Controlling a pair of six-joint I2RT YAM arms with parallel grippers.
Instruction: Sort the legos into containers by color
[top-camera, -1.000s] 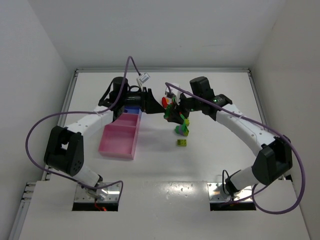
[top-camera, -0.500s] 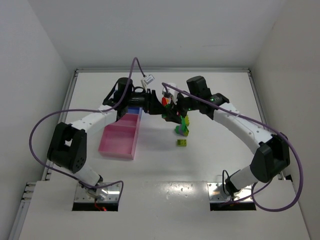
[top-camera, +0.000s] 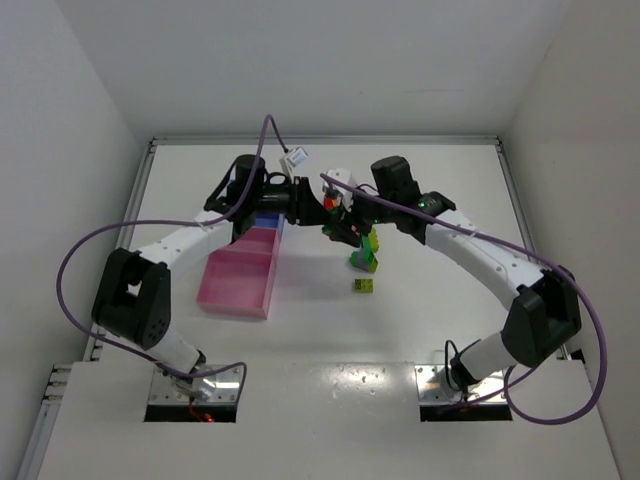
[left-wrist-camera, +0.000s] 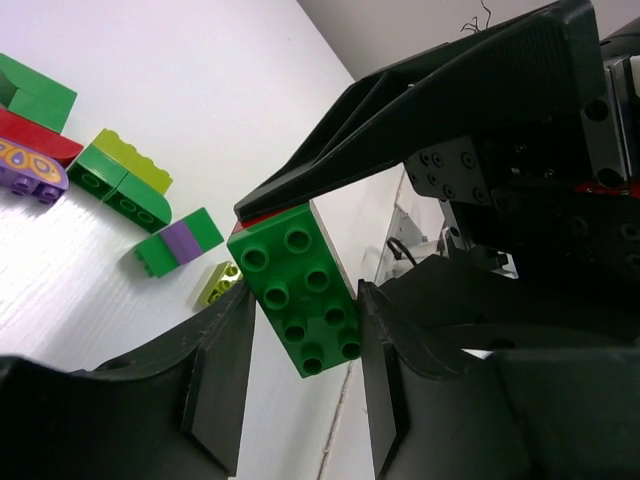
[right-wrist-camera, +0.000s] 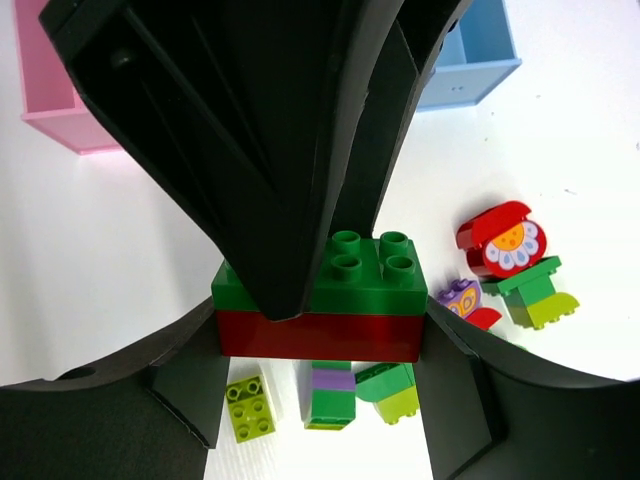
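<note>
Both grippers meet in the air above the table's middle. My right gripper (right-wrist-camera: 320, 332) is shut on a red brick (right-wrist-camera: 320, 337) with a green brick (right-wrist-camera: 375, 282) stuck on top. My left gripper (left-wrist-camera: 303, 300) is shut on that green brick (left-wrist-camera: 300, 300), one finger (left-wrist-camera: 215, 385) on each side. In the top view the left gripper (top-camera: 318, 207) and right gripper (top-camera: 342, 222) touch at the stack. The containers stand to the left: pink compartments (top-camera: 240, 277) and a blue one (top-camera: 266, 214). Loose legos (top-camera: 364, 256) lie below the grippers.
On the table lie a lime brick (right-wrist-camera: 247, 407), a green-and-purple piece (right-wrist-camera: 332, 393), a green-lime piece (right-wrist-camera: 390, 390), a red flower piece (right-wrist-camera: 503, 240) and a purple piece (right-wrist-camera: 460, 297). White walls surround the table on three sides. Purple cables loop from both arms.
My left gripper has stayed at the stack held by the right gripper and its jaws have closed on the green brick. The right gripper has edged slightly left, still holding the stack.
</note>
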